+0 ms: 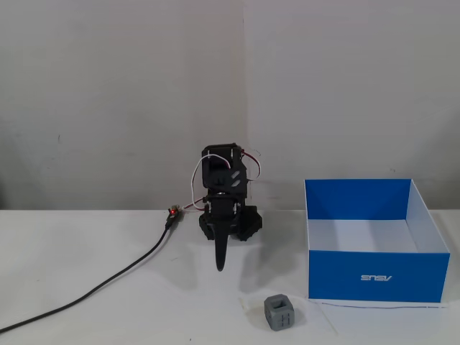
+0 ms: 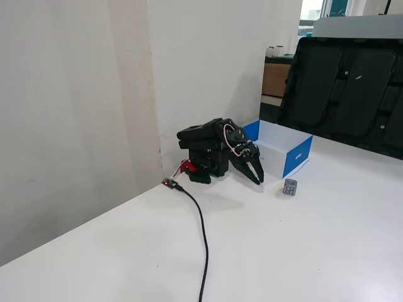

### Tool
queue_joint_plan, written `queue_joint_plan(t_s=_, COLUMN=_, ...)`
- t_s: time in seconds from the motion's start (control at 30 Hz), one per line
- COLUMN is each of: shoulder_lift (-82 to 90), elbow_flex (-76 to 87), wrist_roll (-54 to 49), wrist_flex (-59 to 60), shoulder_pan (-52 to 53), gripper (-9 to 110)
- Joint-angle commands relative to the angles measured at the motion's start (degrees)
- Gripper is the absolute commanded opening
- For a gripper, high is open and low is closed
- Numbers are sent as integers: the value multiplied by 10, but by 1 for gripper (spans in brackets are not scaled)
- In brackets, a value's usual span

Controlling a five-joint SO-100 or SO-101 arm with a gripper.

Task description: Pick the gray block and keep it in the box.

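The tool (image 2: 256, 177) hangs folded low over the worktop (image 2: 302, 251), jaws slightly parted and holding nothing, seemingly parked. One gray block (image 1: 279, 313) sits on the worktop ahead of its tip, unobstructed for a grasp. One box (image 1: 374, 277) stands just beyond the block, open-topped and empty.

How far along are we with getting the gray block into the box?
Nothing looks done yet. The gray block sits on the table just outside the box, which looks empty. The pincer holds nothing, with the arm folded low. Reach, grasp and placement all remain.
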Motion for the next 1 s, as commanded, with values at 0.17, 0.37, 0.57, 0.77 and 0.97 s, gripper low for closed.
queue_joint_plan(t_s=0.17, shoulder_lift=-6, elbow_flex=-120, wrist_roll=16, wrist_flex=-15, shoulder_pan=-49, gripper=0)
queue_joint_plan(t_s=0.37, shoulder_lift=-83, elbow_flex=-149, wrist_roll=30, wrist_flex=-36, shoulder_pan=-66, gripper=0)
queue_joint_plan(t_s=0.57, shoulder_lift=-178, elbow_flex=-193, wrist_roll=48, wrist_flex=-50, shoulder_pan=-85, gripper=0)
queue_joint_plan(t_s=0.77, shoulder_lift=-293, elbow_flex=-258, wrist_roll=75, wrist_flex=-54, shoulder_pan=-115, gripper=0)
queue_joint_plan(t_s=0.97, shoulder_lift=-433, elbow_flex=-326, wrist_roll=115, wrist_flex=-64, shoulder_pan=-144, gripper=0)
